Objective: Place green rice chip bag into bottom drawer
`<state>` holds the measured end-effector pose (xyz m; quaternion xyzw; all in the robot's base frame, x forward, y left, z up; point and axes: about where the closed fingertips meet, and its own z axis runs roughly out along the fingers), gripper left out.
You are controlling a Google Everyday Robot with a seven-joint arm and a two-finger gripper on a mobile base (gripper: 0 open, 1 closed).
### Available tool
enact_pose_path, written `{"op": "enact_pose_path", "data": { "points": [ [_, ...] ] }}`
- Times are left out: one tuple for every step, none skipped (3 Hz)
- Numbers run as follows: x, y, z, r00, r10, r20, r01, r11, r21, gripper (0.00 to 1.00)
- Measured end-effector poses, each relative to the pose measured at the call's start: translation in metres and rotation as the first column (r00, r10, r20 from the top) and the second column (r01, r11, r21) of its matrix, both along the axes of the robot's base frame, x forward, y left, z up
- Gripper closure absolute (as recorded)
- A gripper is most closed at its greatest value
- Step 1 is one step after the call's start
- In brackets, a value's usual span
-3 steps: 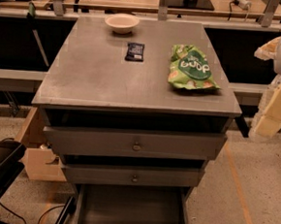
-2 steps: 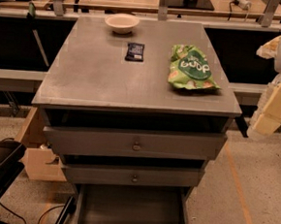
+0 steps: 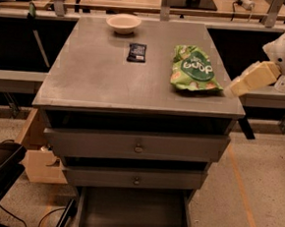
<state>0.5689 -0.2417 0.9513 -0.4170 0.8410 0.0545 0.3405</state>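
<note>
Hand (image 3: 234, 86) has neared green rice chip bag (image 3: 194, 70).

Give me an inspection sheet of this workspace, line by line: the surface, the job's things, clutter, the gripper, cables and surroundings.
Surface: grey cabinet top, flat and dull.
Job's things: green rice chip bag lies flat on the right side of the top; bottom drawer is pulled open below the two upper drawers.
Clutter: black packet mid-top; bowl near the far edge.
Gripper: the gripper is at the top's right edge, just right of the bag, with no contact seen.
Cables: dark cable on the floor, lower left.
Surroundings: wooden bench behind; cardboard box left of the cabinet.
</note>
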Motion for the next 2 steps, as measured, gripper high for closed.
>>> {"op": "enact_pose_path", "data": {
  "points": [
    [0.067,-0.001,0.005,0.9899,-0.102,0.099,0.083,0.980,0.179,0.00],
    [0.089,-0.006,0.014,0.9751,-0.146,0.167,0.110,0.972,0.206,0.00]
  ]
}}
